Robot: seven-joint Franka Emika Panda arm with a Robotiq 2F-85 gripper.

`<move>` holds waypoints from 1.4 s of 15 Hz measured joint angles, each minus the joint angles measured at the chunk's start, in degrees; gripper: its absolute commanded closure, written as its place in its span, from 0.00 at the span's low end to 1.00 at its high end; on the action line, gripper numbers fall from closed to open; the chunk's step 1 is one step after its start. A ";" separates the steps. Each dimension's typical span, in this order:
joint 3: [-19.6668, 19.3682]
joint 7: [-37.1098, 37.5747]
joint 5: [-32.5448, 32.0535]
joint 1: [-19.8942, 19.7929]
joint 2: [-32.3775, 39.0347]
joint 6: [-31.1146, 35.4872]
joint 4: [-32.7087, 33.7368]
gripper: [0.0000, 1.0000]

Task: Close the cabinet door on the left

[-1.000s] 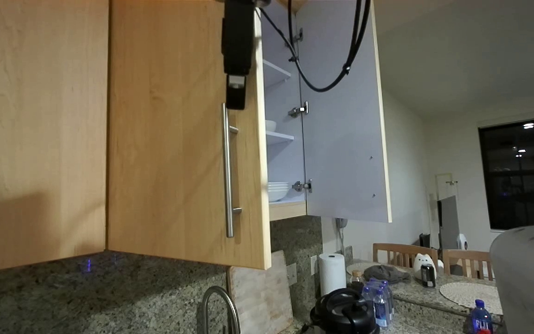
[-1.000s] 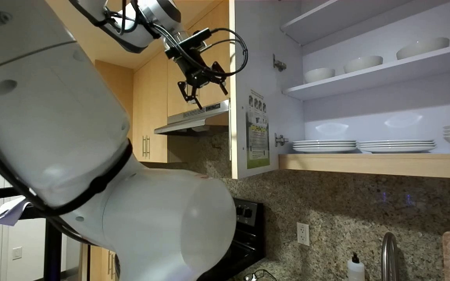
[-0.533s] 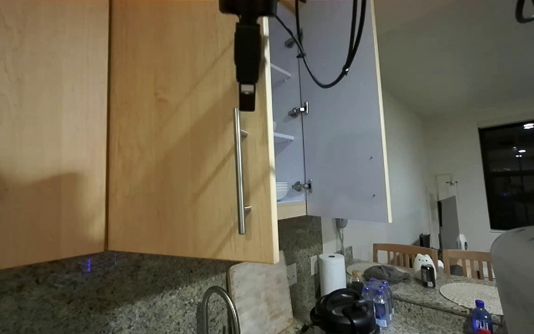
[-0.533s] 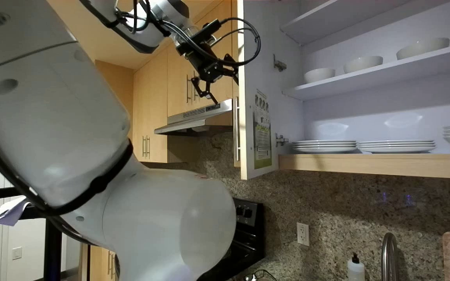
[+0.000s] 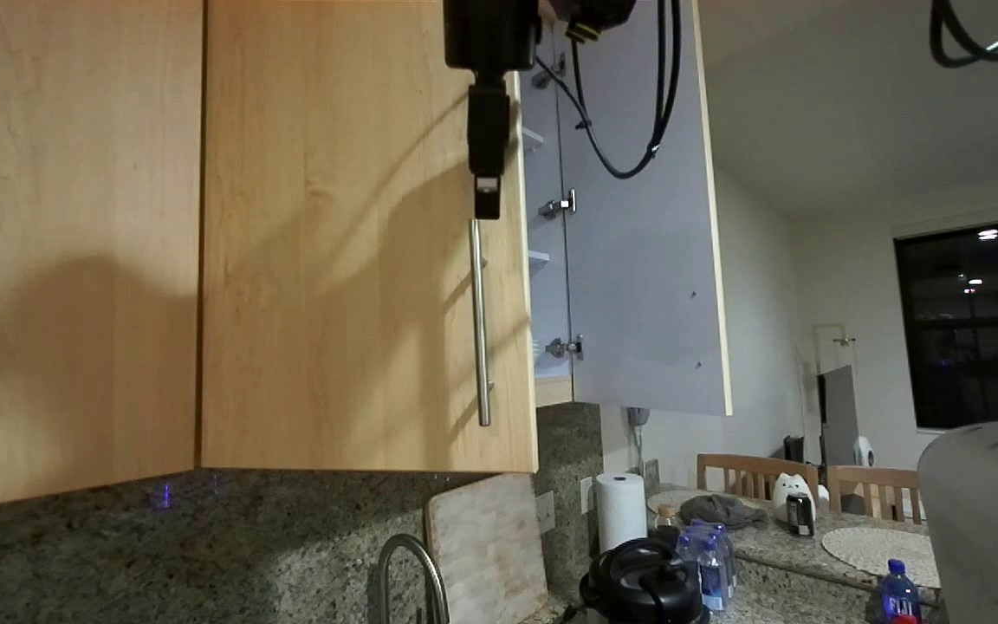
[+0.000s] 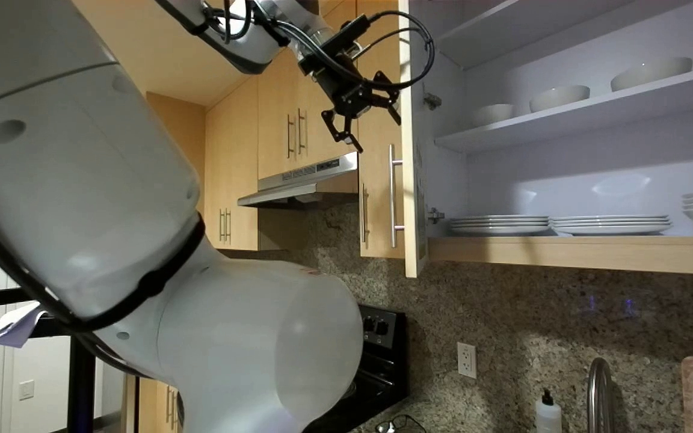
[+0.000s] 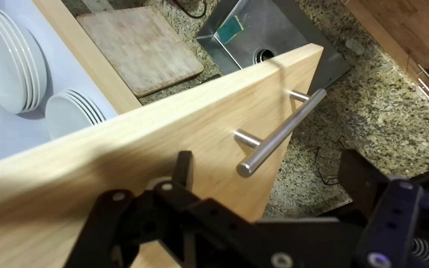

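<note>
Hanging near flat grained-wood door [image 5: 334, 251]: black angular gripper [image 6: 378, 136], spread wide; slim brushed-metal handle [image 5: 480, 322] near door's right edge.

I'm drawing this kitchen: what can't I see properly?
Door: top cut off by the top edge, both exterior views.
Gripper: one finger behind the other, in an exterior view.
Sink: partly behind the door, wrist view.
Tap: base cut off by the bottom edge, both exterior views.
Can: label too small, in an exterior view.
</note>
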 measured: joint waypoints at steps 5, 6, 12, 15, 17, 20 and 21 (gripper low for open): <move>-5.97 -0.30 -0.34 -2.25 2.15 5.50 -0.20 0.00; -6.61 -0.30 -0.80 -3.22 2.69 7.38 -0.30 0.00; -7.23 6.02 -7.16 -11.80 8.11 21.93 -0.21 0.00; -7.26 9.01 -10.01 -15.90 12.58 27.39 0.94 0.00; -7.41 9.06 -10.97 -17.27 15.76 29.72 2.43 0.00; -7.48 9.06 -12.14 -17.57 19.40 30.47 5.28 0.00; -7.41 9.06 -12.40 -17.55 20.15 30.47 5.98 0.00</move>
